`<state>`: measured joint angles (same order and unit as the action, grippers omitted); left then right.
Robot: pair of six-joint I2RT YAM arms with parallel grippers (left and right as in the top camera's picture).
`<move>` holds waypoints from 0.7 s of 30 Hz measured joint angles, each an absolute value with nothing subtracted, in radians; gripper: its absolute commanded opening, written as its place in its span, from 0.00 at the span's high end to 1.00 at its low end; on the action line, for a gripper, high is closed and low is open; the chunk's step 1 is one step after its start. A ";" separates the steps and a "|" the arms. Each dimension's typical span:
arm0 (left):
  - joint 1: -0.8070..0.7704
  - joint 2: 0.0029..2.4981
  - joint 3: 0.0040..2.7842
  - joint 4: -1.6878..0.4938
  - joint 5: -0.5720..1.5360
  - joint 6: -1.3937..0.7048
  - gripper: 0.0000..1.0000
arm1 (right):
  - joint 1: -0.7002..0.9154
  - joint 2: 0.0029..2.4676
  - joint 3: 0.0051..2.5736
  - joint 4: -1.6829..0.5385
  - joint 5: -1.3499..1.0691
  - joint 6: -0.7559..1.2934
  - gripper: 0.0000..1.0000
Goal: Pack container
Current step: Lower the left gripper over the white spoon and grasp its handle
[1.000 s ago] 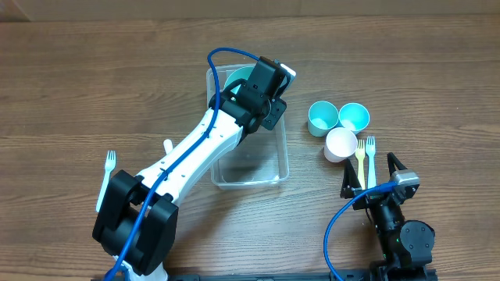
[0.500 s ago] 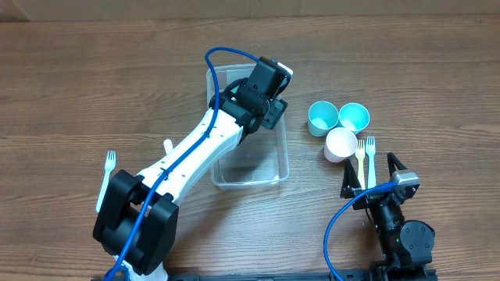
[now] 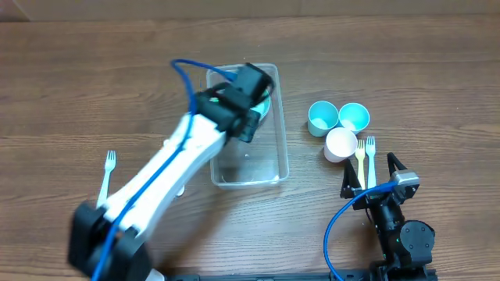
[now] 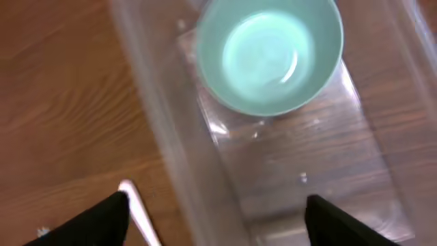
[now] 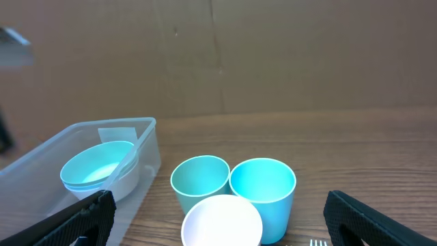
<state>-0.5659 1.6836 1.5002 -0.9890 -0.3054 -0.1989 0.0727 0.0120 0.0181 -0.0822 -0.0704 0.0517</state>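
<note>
In one container (image 3: 282,156), a bowl (image 4: 270,51), three cups (image 3: 341,144), three forks (image 3: 360,156), left gripper (image 4: 215,201) and right gripper (image 5: 218,203) spread

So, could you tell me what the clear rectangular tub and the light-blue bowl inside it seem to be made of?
The clear rectangular tub looks like glossy transparent plastic: the wooden table shows through. The light-blue round bowl is probably smooth plastic, given its soft highlights.

Clear rectangular plastic tub (image 3: 254,164), rounded corners, raised rim: upright, open-topped, mid-table; far end holds round light-blue bowl (image 4: 270,51), possibly two stacked.
</note>
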 measured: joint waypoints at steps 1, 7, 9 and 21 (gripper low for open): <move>-0.545 1.632 1.509 -1.034 -0.283 -0.243 0.00 | 0.073 0.012 0.018 -0.082 -0.070 0.052 0.00; -0.414 1.359 1.544 -1.290 -0.196 -0.388 0.00 | 0.072 0.012 0.018 -0.083 -0.070 0.052 0.00; -0.395 1.330 1.538 -1.330 -0.183 -0.427 0.00 | 0.073 0.012 0.018 -0.083 -0.070 0.052 0.00; -0.216 1.325 1.100 -1.098 -0.068 -0.570 0.00 | 0.073 0.012 0.018 -0.083 -0.070 0.052 0.00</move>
